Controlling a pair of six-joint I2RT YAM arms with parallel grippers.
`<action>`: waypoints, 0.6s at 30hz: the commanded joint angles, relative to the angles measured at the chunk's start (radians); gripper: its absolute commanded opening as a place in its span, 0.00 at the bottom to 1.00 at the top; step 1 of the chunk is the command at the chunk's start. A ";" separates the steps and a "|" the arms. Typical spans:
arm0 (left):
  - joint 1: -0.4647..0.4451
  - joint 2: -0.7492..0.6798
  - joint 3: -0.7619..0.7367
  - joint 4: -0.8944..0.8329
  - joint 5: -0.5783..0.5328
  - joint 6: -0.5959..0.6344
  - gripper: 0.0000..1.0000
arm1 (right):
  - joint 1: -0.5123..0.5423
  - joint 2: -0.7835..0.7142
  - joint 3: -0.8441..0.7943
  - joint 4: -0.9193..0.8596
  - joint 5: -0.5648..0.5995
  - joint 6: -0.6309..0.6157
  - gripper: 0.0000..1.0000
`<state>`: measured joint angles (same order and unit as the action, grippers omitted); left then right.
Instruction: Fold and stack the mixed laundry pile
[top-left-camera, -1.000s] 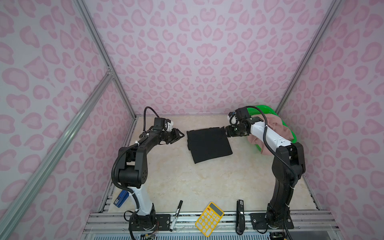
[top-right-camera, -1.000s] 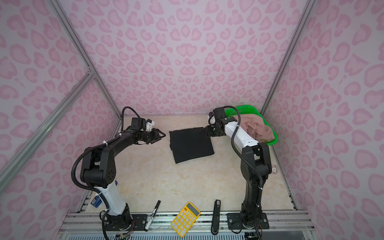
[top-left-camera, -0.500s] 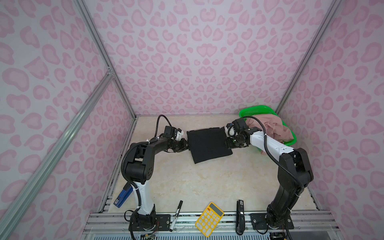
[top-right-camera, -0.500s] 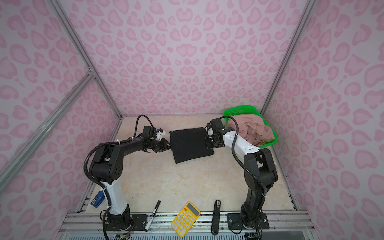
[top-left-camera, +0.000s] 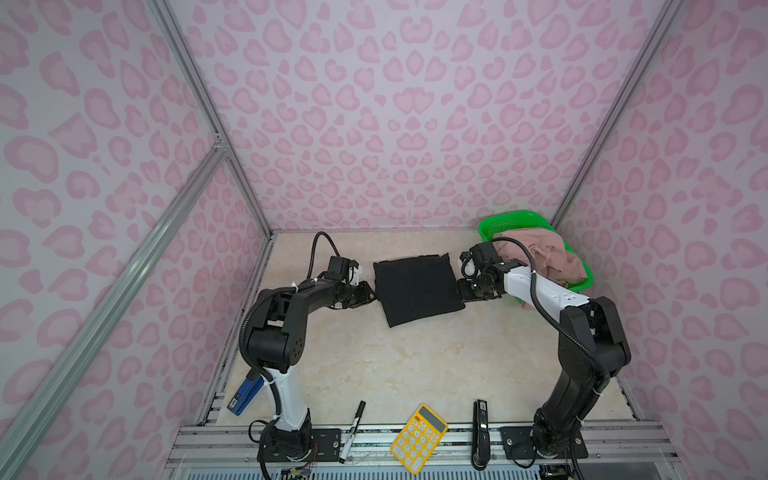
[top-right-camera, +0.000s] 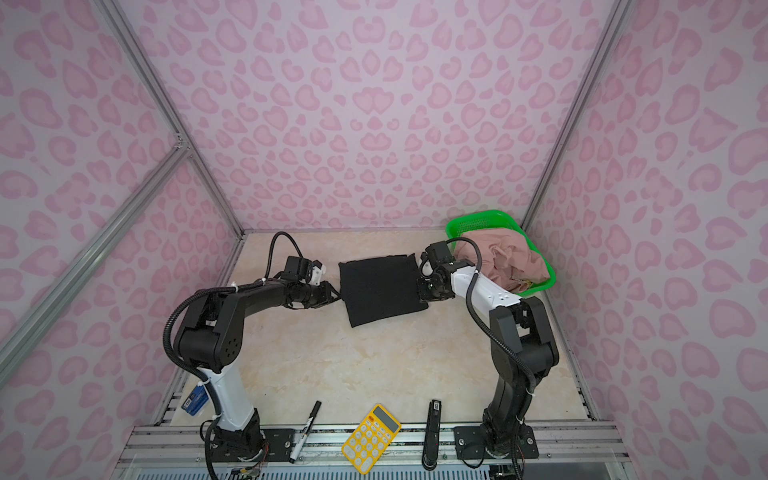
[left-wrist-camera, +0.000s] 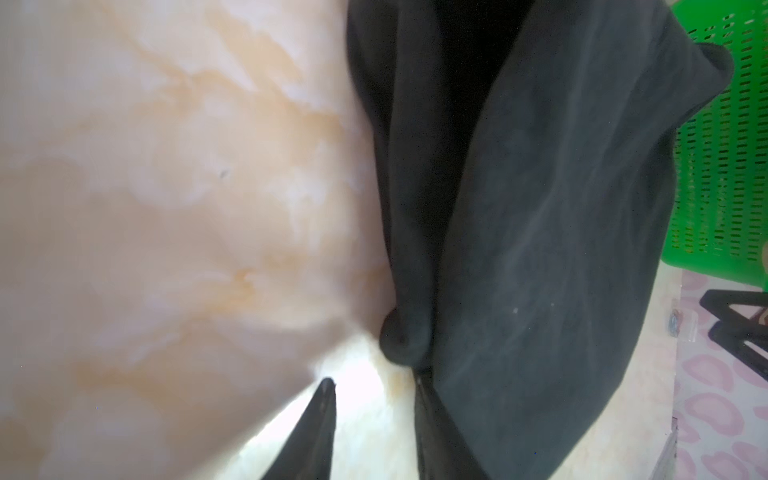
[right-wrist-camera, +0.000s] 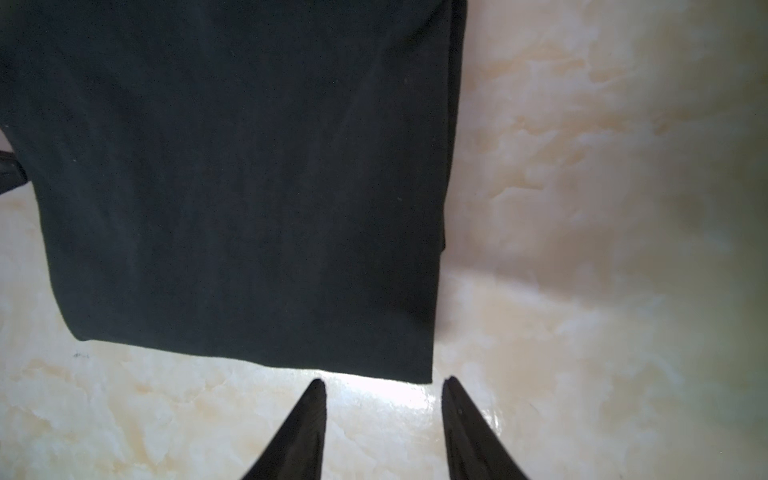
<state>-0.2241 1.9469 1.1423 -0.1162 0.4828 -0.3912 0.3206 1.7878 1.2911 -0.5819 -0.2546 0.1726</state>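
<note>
The left jaws stand parted. In the left wrist view their two dark fingertips (left-wrist-camera: 326, 399) have bare desk between them and nothing is grasped. One finger lies right along the edge of the black garment (left-wrist-camera: 540, 208), but I cannot tell if it really touches the cloth. A rounded fold of this garment sits just in front of the tips.

The right jaws are also released. In the right wrist view the fingertips (right-wrist-camera: 316, 399) are apart with only shiny desk between them. A corner of the black garment is just ahead of them and is not gripped.

In both top views the black garment (top-left-camera: 415, 289) lies flat on the desk (top-left-camera: 415, 365) as a folded, nearly square piece, toward the back and about in the middle. The left arm (top-left-camera: 299, 299) reaches low to its left edge and the right arm (top-left-camera: 540, 286) reaches low to its right edge, so the garment is between the two arms.

Behind the right arm, in the back right corner, stands the green basket (top-left-camera: 498, 222). A crumpled dusty-pink garment (top-left-camera: 544, 257) fills it and rises above its rim.

Along the front edge of the desk, well apart from the garment, lie a marker pen (top-left-camera: 352, 430), a yellow calculator (top-left-camera: 419, 438) and a black oblong object (top-left-camera: 480, 434). A blue object (top-left-camera: 245, 392) lies at the left edge near the base of the left arm.
</note>
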 joint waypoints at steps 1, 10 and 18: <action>-0.010 0.051 0.044 0.009 0.032 0.047 0.35 | 0.000 -0.003 -0.010 0.021 0.005 0.005 0.46; -0.017 0.073 0.032 0.110 0.193 -0.006 0.17 | -0.012 -0.001 -0.034 0.045 -0.008 0.013 0.46; -0.020 -0.034 0.007 0.096 0.282 -0.115 0.03 | -0.020 0.012 -0.058 0.076 -0.015 0.016 0.45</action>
<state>-0.2432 1.9591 1.1503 -0.0288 0.6960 -0.4549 0.3004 1.7912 1.2392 -0.5362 -0.2623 0.1844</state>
